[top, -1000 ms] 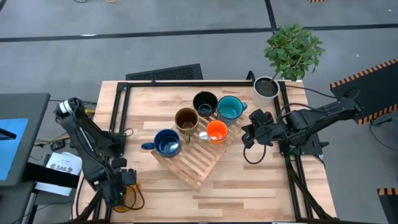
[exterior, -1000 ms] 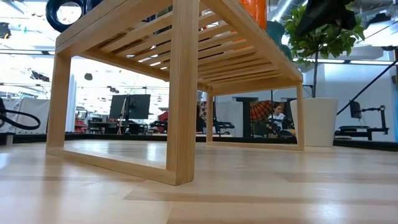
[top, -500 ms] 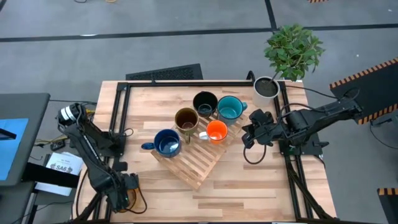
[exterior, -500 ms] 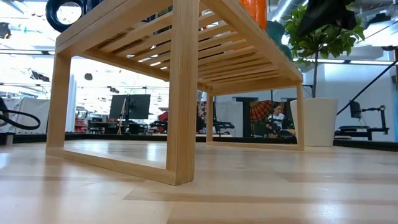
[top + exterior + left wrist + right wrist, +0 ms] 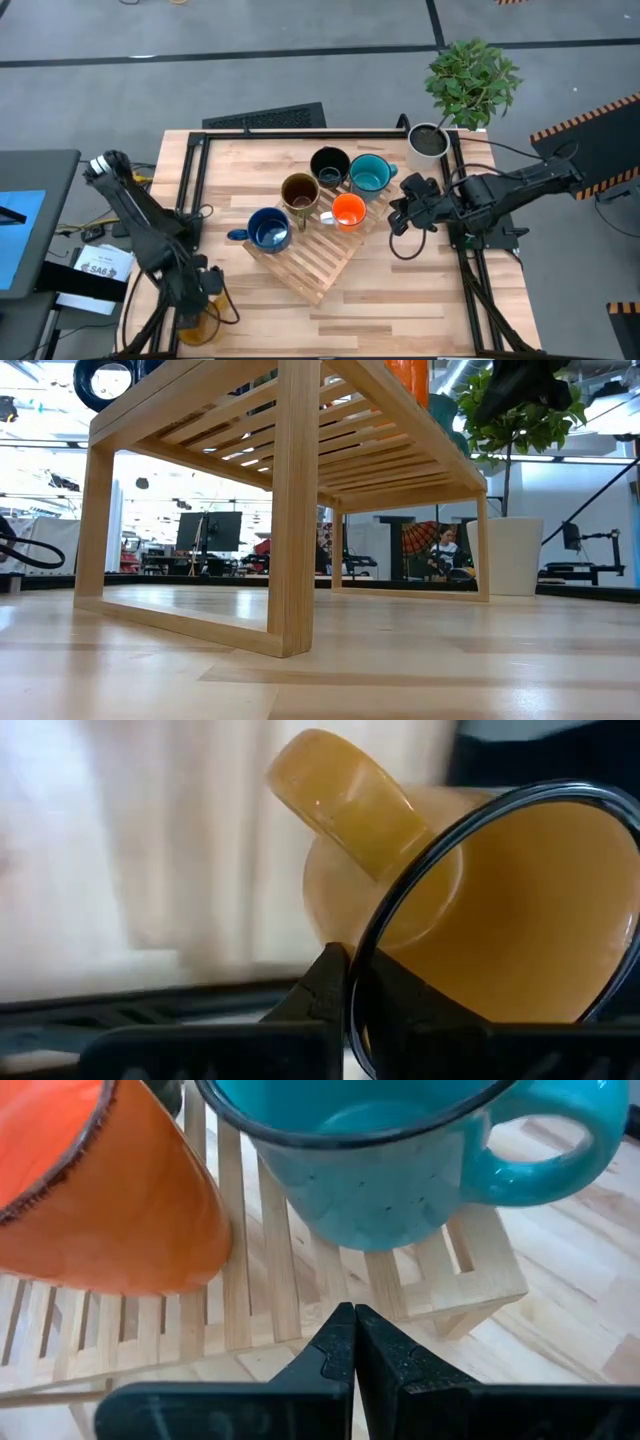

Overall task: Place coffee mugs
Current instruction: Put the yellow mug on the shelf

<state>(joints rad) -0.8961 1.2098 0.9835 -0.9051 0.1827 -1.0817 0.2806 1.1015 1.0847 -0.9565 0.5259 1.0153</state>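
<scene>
**Almost done: last mug in the left gripper**

Five mugs already sit on the slatted wooden rack (image 5: 310,255) in the middle of the table (image 5: 420,300): the blue mug (image 5: 268,230) at the rack's left, the brown mug (image 5: 299,191) behind it, the black mug (image 5: 329,165) and teal mug (image 5: 370,174) toward the far side, and the orange mug (image 5: 348,211) just in front of the teal one. The near part of the rack is bare slats.

The sixth, the yellow mug (image 5: 480,910), is at the table's near-left corner, where the left gripper (image 5: 197,300) is. In the left wrist view the fingers are pinched on the mug's rim, one inside and one outside, with the handle turned away from them and the mug tilted. In the high view it shows as a yellowish shape under the gripper, at or just past the table's edge; whether it is lifted I cannot tell.

The right gripper (image 5: 348,1342) waits with its fingers pressed together and holding nothing, raised beside the rack's right end, close to the teal and orange mugs.

By my reading, the step in hand is fetching the yellow mug. Next it would need to be carried over the rack's edge, levelled, and set on the bare slats in front of the blue and orange mugs without knocking either.
</scene>
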